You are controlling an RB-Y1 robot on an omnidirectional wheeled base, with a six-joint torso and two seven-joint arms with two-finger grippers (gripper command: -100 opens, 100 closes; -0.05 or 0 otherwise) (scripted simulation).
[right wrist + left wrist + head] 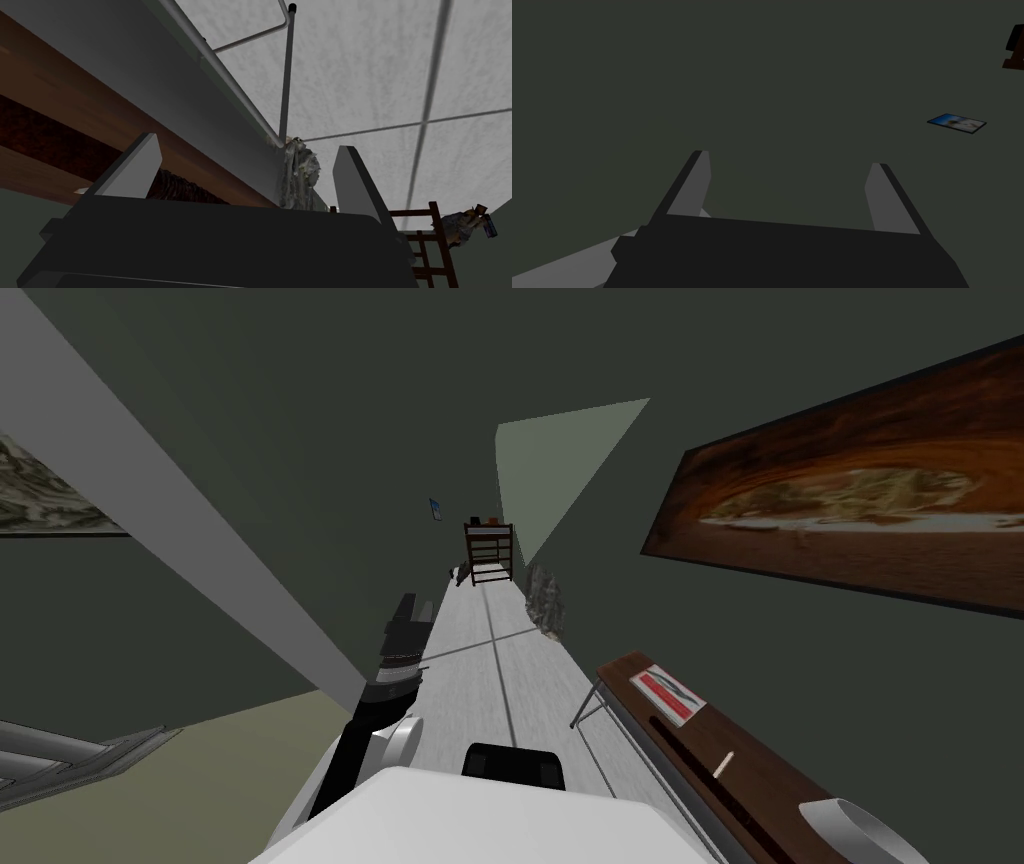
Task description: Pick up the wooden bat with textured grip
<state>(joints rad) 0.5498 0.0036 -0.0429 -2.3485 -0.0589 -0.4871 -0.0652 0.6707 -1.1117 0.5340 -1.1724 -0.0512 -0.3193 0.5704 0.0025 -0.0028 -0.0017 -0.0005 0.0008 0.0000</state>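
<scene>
Head view: bat (688, 763) on table (620, 674)

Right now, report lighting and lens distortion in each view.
Head view: wide lens splays the walls and slants the table; floor bright. Left wrist view: dim, open left pincer against a dark green wall. Right wrist view: bright floor, shaded dark bat beyond the open right pincer.

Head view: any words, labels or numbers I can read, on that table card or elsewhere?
No readable text.
Red and white card on the brown table: markings too small to read.
Large wall picture and small blue picture: no words visible.
</scene>
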